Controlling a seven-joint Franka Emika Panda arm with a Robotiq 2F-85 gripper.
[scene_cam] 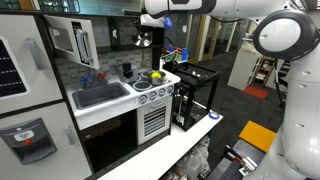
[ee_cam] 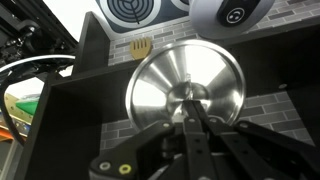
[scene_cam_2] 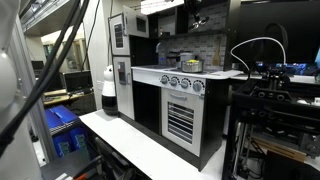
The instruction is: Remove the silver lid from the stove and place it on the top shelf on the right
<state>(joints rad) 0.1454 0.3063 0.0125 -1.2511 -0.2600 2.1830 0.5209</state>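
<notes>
The silver lid [ee_cam: 158, 85] fills the middle of the wrist view, round and shiny. My gripper [ee_cam: 190, 103] is shut on the knob at its centre. Behind the lid are a dark shelf board and a grey brick back wall. In an exterior view the gripper [scene_cam: 148, 36] holds the lid [scene_cam: 143, 41] high up at the toy kitchen's upper shelf, above the stove top [scene_cam: 152, 80]. A stove burner [ee_cam: 133, 10] shows at the top edge of the wrist view.
The toy kitchen has a sink [scene_cam: 100, 95], an oven [scene_cam: 152, 120] and knobs on its front. A black frame rack [scene_cam: 195, 95] stands beside it. A yellow-green object [scene_cam: 156, 75] sits on the stove. A microwave door [scene_cam: 82, 42] hangs open on the upper shelf.
</notes>
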